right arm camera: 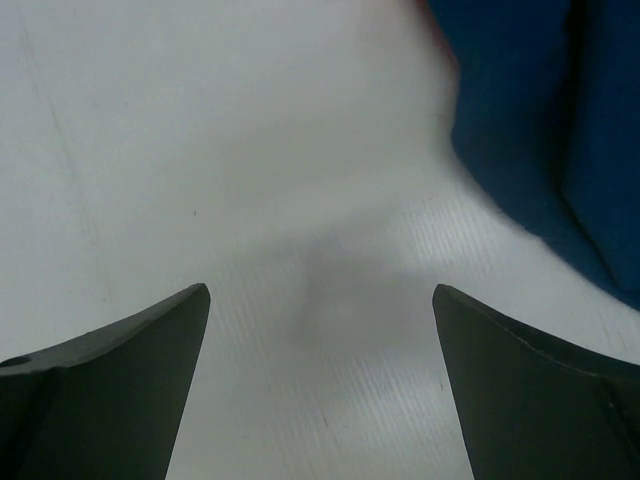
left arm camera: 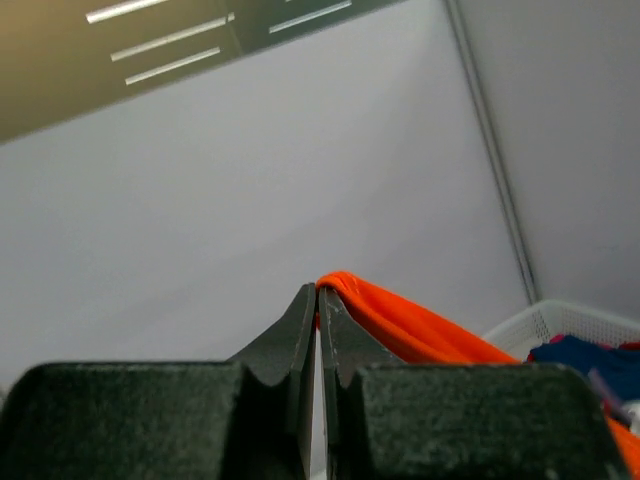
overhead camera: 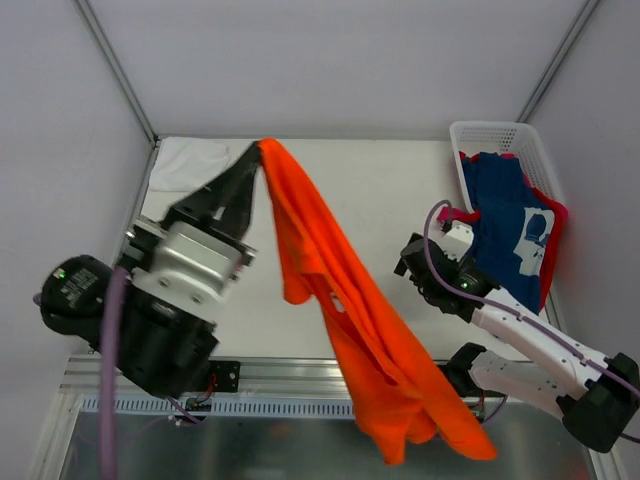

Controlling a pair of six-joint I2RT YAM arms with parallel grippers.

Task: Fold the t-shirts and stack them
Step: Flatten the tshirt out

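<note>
My left gripper (overhead camera: 258,152) is raised high and shut on an edge of the bright orange t-shirt (overhead camera: 350,310), which hangs from it in a long drape down toward the table's near edge. The left wrist view shows the closed jaws (left arm camera: 318,292) pinching the orange cloth (left arm camera: 400,325). My right gripper (overhead camera: 420,255) is open and empty, low over the table just left of the basket; its wrist view (right arm camera: 320,292) shows bare table between the fingers. A navy t-shirt with white print (overhead camera: 510,215) (right arm camera: 530,120) lies in the basket over a pink-red one (overhead camera: 556,215). A white t-shirt (overhead camera: 190,162) lies at the back left.
The white lattice basket (overhead camera: 500,135) stands at the back right corner and also shows in the left wrist view (left arm camera: 560,318). Grey walls enclose the white table (overhead camera: 390,190) on three sides. The hanging orange shirt crosses the middle between the two arms.
</note>
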